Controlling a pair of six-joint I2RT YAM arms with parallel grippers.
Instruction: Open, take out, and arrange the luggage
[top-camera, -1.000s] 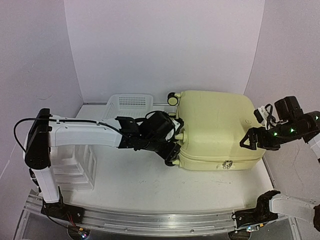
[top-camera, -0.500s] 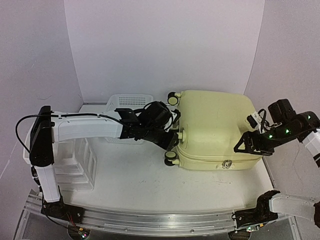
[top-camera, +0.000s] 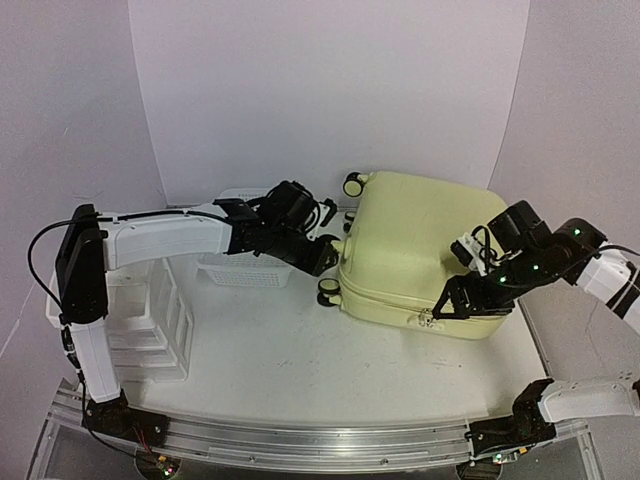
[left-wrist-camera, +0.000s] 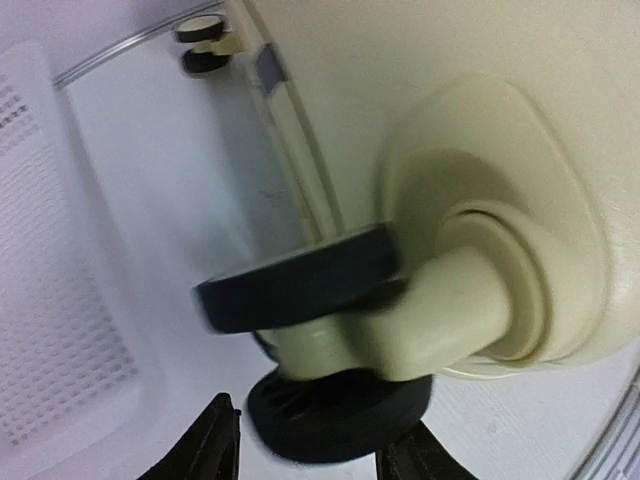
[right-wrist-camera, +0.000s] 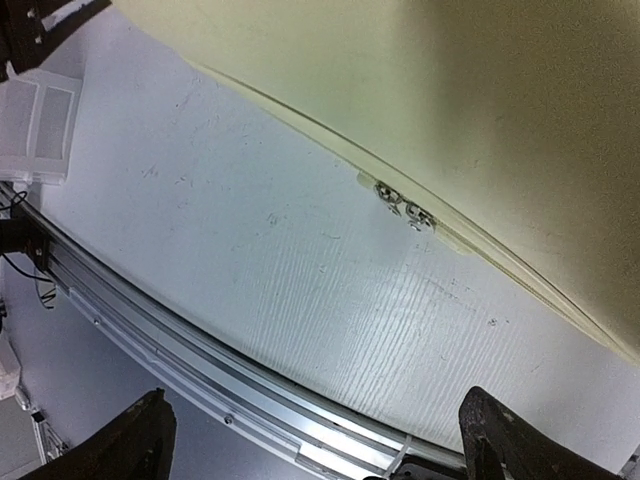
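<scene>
Turned & slid left vs earlier frame: luggage (top-camera: 415, 250); R gripper (top-camera: 452, 303) brought in at near edge. Not open yet, still zipped; nothing taken out or arranged. Sits centre-right on table (top-camera: 260, 360). L gripper (top-camera: 325, 262) at wheel end, fingers (left-wrist-camera: 215, 445) straddling wheel (left-wrist-camera: 335, 425), can't tell if clamped. R gripper wide, empty, just above zip pulls (right-wrist-camera: 400, 205).

Front of table (top-camera: 290, 385): bare, open to pass.
Middle right: blocked by luggage (top-camera: 410, 240), close to the right wall.
Left edge: taken by drawer organizer (top-camera: 140, 330).
Back left: basket (top-camera: 240, 273); narrow gap to luggage wheels, filled by left pincer (left-wrist-camera: 312, 455).
</scene>
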